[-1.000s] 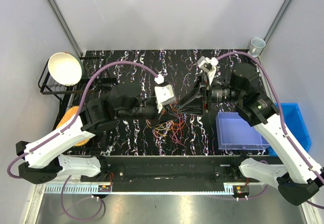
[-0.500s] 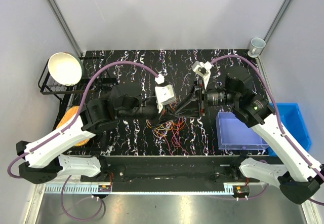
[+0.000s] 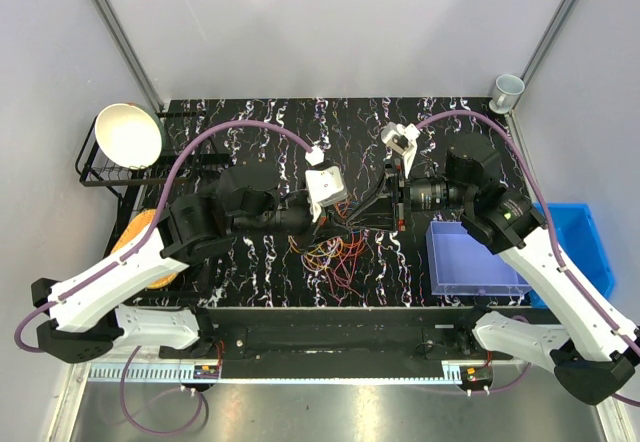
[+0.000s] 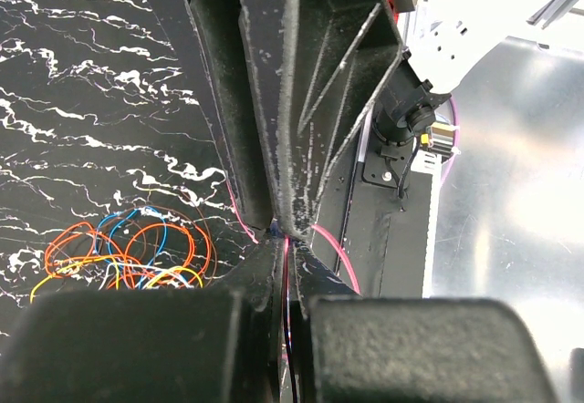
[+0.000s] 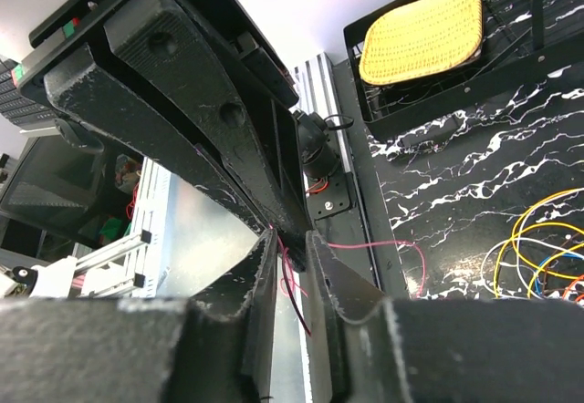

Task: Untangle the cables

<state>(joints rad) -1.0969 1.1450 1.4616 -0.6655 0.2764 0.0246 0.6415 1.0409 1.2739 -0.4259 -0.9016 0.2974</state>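
The cables (image 3: 326, 252) lie as a loose bunch of orange, yellow, blue and red loops on the black marbled table, just below where both grippers meet tip to tip. My left gripper (image 3: 348, 218) is shut on a thin red wire (image 4: 333, 250) that runs out of its tips (image 4: 285, 243). Below and to the left lie the cables (image 4: 119, 257). My right gripper (image 3: 370, 212) faces it. In the right wrist view its jaws (image 5: 290, 239) stand narrowly apart, with red wire strands hanging loose in the gap and the left fingertips at their mouth.
A white bowl (image 3: 128, 134) sits on a black wire rack (image 3: 100, 176) at the far left, with a yellow basket lower in the rack. A lilac bin (image 3: 470, 262) and a blue bin (image 3: 590, 247) stand at the right. A cup (image 3: 508, 89) is at the back right corner.
The right gripper has moved left up to the left gripper's tips, and its jaws have narrowed. The left arm has stayed still, shut on the wire.
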